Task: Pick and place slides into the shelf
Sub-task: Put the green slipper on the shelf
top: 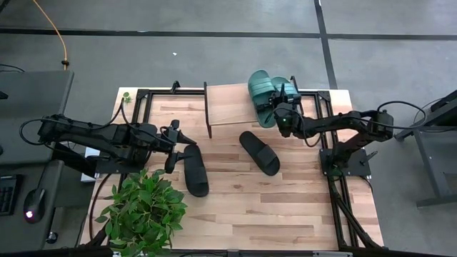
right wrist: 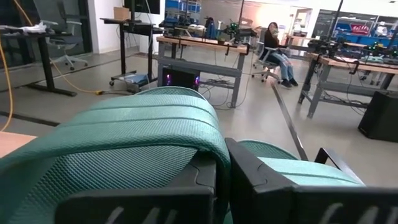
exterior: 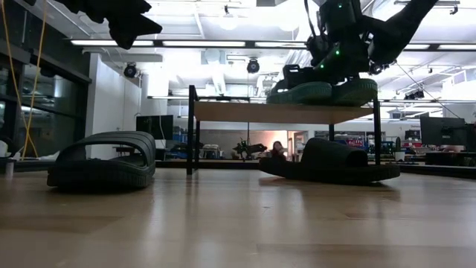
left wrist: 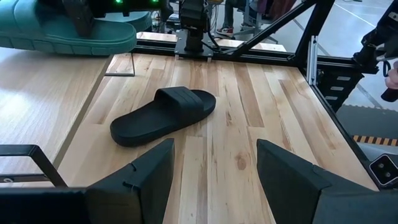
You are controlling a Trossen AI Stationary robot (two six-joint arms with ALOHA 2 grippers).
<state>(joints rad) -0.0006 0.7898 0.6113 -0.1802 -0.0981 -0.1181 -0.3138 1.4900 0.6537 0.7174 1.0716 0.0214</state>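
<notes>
Two teal slides [top: 265, 94] [exterior: 327, 92] lie side by side, soles down, on the right part of the shelf [top: 227, 106] [exterior: 282, 112]. My right gripper [top: 280, 113] [right wrist: 225, 180] is shut and sits low over them, its fingers on the strap of one. One black slide [top: 259, 152] [left wrist: 165, 114] rests sole down on the table in front of the shelf. Another black slide [top: 194, 170] [exterior: 104, 160] lies to its left. My left gripper [top: 173, 146] [left wrist: 214, 168] hangs open above the table beside that slide, with nothing between its fingers. My right gripper's shut fingers reach in about level from the table's right side. The wide strap's edge [right wrist: 198, 140] of one slide is pinched between the two fingers. Both slides stay flat on the shelf top.
A leafy potted plant [top: 143, 210] fills the near left corner of the table. Black frame rails [top: 335, 178] run along the table's edges. Bare tabletop [top: 285, 207] lies in front of the black slides. A person [right wrist: 277, 43] sits far off in the room.
</notes>
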